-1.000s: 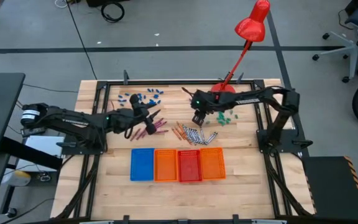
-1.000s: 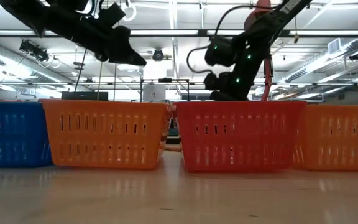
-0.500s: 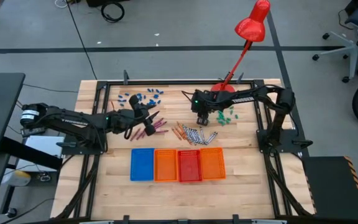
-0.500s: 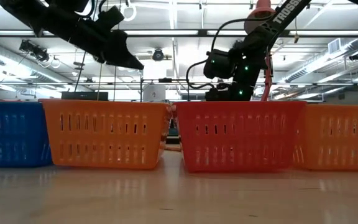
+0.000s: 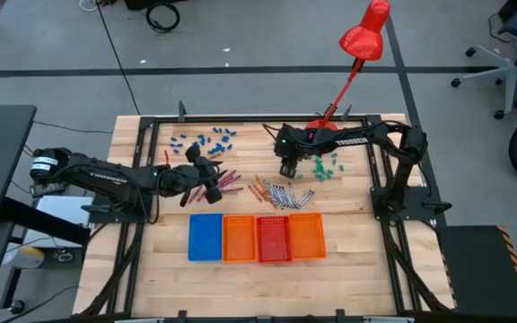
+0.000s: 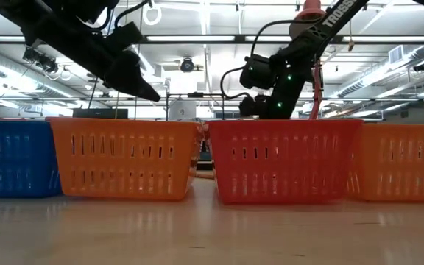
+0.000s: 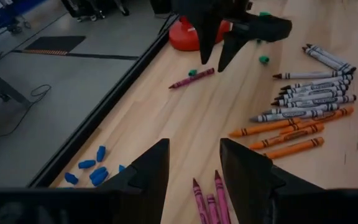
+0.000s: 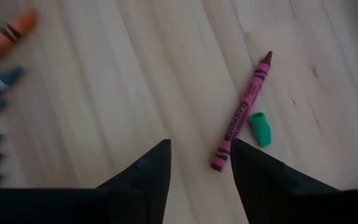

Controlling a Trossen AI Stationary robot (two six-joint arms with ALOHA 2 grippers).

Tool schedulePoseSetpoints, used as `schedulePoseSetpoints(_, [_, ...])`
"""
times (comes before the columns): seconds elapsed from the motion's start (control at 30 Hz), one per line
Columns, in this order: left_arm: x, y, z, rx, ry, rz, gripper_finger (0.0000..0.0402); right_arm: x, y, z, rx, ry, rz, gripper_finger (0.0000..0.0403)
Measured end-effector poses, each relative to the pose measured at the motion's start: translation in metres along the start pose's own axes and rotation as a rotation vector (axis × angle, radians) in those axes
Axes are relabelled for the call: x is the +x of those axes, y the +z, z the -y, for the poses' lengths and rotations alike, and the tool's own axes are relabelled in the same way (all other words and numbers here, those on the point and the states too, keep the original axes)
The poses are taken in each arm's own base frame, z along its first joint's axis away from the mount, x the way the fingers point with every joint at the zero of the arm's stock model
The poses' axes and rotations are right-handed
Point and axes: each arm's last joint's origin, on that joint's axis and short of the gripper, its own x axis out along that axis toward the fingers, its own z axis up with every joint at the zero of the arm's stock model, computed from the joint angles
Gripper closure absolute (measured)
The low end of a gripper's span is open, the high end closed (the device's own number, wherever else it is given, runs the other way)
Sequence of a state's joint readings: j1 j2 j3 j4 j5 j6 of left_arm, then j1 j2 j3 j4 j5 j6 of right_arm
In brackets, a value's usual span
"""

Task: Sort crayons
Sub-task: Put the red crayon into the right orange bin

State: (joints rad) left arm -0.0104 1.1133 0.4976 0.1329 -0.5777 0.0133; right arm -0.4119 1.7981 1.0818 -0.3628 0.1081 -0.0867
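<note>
Crayons lie loose on the wooden table: a magenta group (image 5: 223,183), orange and grey ones (image 5: 279,193), and one magenta crayon (image 8: 243,112) apart from them beside a green bit (image 8: 260,129). My left gripper (image 7: 193,169) is open and hovers above the tips of the magenta group (image 7: 207,200), slanting down from the table's left. My right gripper (image 8: 197,167) is open and points down over bare wood, with the lone magenta crayon's near end just off one finger. In the high view my right gripper (image 5: 287,170) hangs between the green bits and the orange crayons.
Four small trays, blue (image 5: 205,238), orange (image 5: 239,238), red (image 5: 274,239) and orange (image 5: 307,235), stand in a row near the front edge. Blue bits (image 5: 203,141) lie at the far left, green bits (image 5: 325,166) at the right. A red lamp's base (image 5: 320,126) stands at the far edge.
My left gripper has sunk toward the magenta crayons and tipped its fingers further down. My right gripper's wrist has rolled a little while staying over the same spot. No crayon has moved.
</note>
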Motion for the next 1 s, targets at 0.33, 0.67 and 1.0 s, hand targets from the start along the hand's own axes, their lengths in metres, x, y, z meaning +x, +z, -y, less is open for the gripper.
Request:
schedulePoseSetpoints(0.33, [0.000,0.010,-0.001,-0.002,0.006,0.092,0.0246,-0.013,0.019,0.016,0.163,-0.028,0.024,0.0238])
schedulePoseSetpoints(0.67, [0.000,0.017,-0.004,0.023,0.027,0.157,0.0246,0.008,0.016,0.005,0.271,-0.034,-0.152,0.0238])
schedulePoseSetpoints(1.0, [0.009,0.015,-0.008,0.015,-0.019,0.148,0.0246,0.020,0.013,0.008,0.310,-0.055,-0.229,0.0239])
